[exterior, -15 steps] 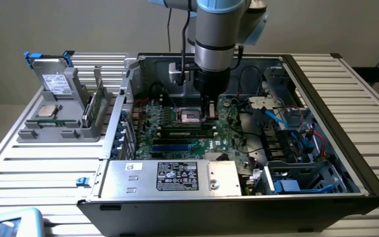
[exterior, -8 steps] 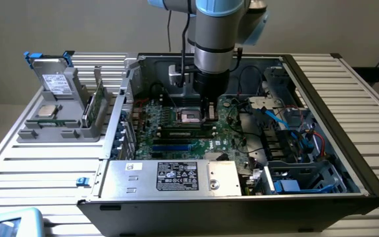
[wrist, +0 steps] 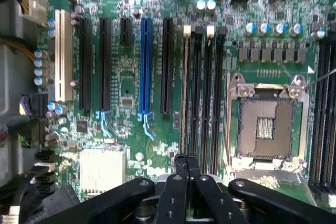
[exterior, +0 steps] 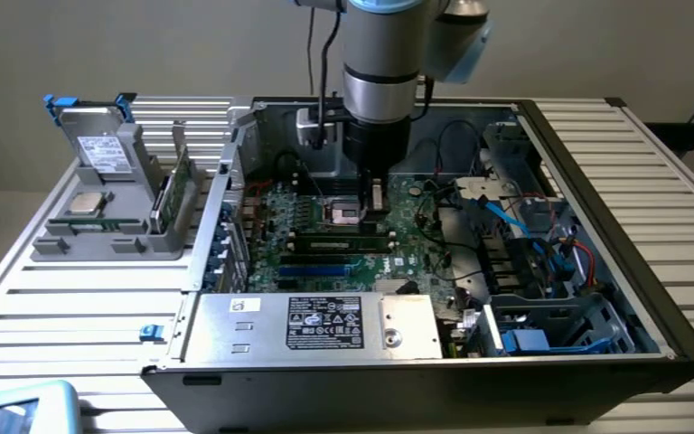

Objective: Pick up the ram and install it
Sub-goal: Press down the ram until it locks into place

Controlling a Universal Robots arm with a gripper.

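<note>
A slim green ram point(exterior: 344, 241) with black chips stands on edge in one of the motherboard's long black slots, in front of the processor socket point(exterior: 344, 214). In the wrist view it is a thin pale strip point(wrist: 185, 93) in the outermost slot of the group, beside the empty socket point(wrist: 268, 127). My gripper point(exterior: 375, 210) hangs straight down inside the open computer case, just above the socket and the slots. The fingertips point(wrist: 187, 162) are shut together with nothing between them, right over one end of the ram. Whether they touch it I cannot tell.
A grey holder point(exterior: 106, 237) on the slatted table at the exterior view's left carries a drive box with blue tabs point(exterior: 97, 136), a square silver chip point(exterior: 86, 202) and another green board on edge point(exterior: 173, 194). Case walls, cables point(exterior: 510, 217) and the power supply point(exterior: 323, 323) ring the motherboard.
</note>
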